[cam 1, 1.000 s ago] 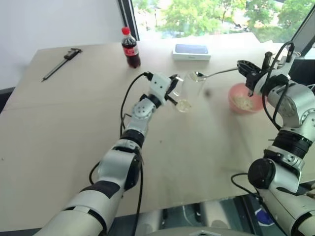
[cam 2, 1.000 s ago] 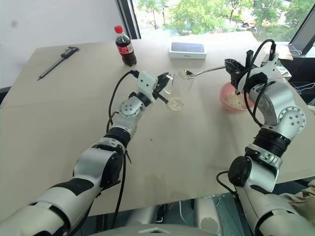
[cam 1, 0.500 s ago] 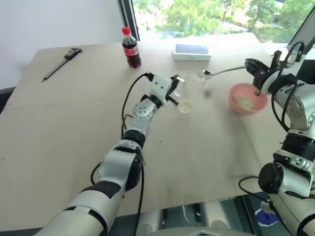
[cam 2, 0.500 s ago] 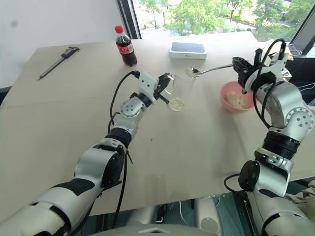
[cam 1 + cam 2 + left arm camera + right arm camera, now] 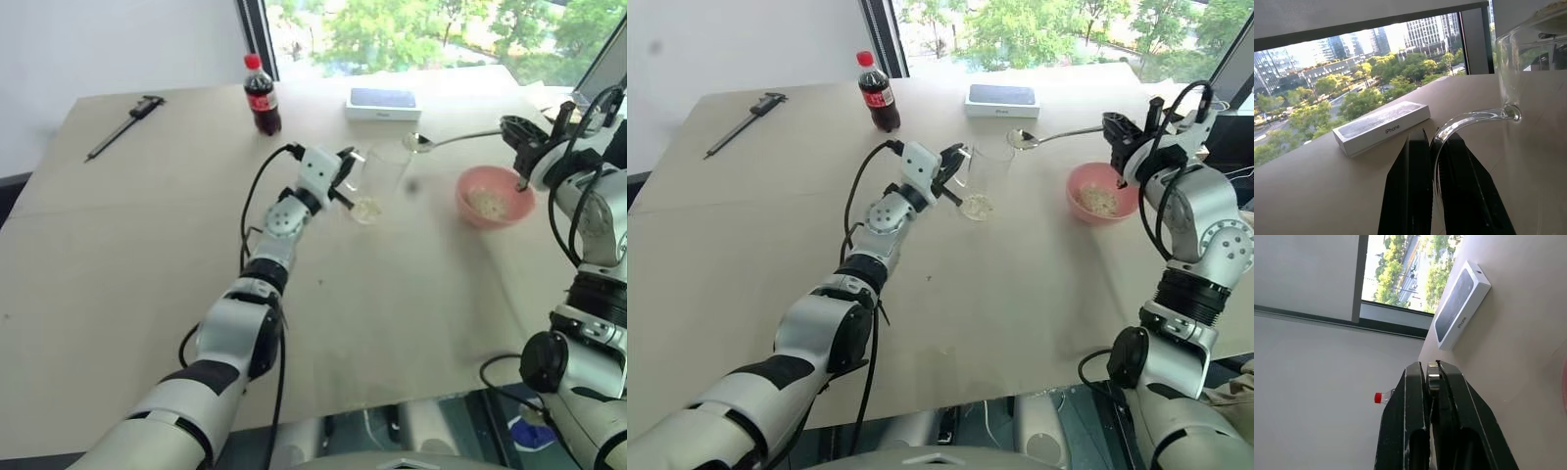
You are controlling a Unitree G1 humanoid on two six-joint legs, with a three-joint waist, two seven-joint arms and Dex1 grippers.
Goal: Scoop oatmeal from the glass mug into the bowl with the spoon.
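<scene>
From the head camera, the left claw (image 5: pixel 345 176) is clamped shut on the handle of the glass mug (image 5: pixel 380 181), holding it tipped toward the right arm near the middle of the table (image 5: pixel 137 264). A small heap of oatmeal (image 5: pixel 367 209) sits at the mug's bottom. The right claw (image 5: pixel 519 147), also closed, pinches the end of the spoon (image 5: pixel 453 140), whose handle runs level and whose oval head hangs in the air between the mug's rim and the bowl (image 5: pixel 495 196). The pink bowl stands on the table below the right claw and already holds some oat flakes. Whether the spoon is loaded cannot be made out. A cola bottle (image 5: pixel 261 94), a white phone box (image 5: pixel 382 102) and a caliper (image 5: pixel 122 124) lie further back.

The left wrist camera shows the black fingers (image 5: pixel 1410 196) closed tight around the curved glass handle, the mug wall rising beside them and the phone box beyond.

The right wrist camera shows both fingers pressed together on the spoon's silver handle end (image 5: pixel 1432 378).

By appearances the job is partway done: oats are in the bowl, more remain in the mug, and this spoonful has yet to reach the bowl.
</scene>
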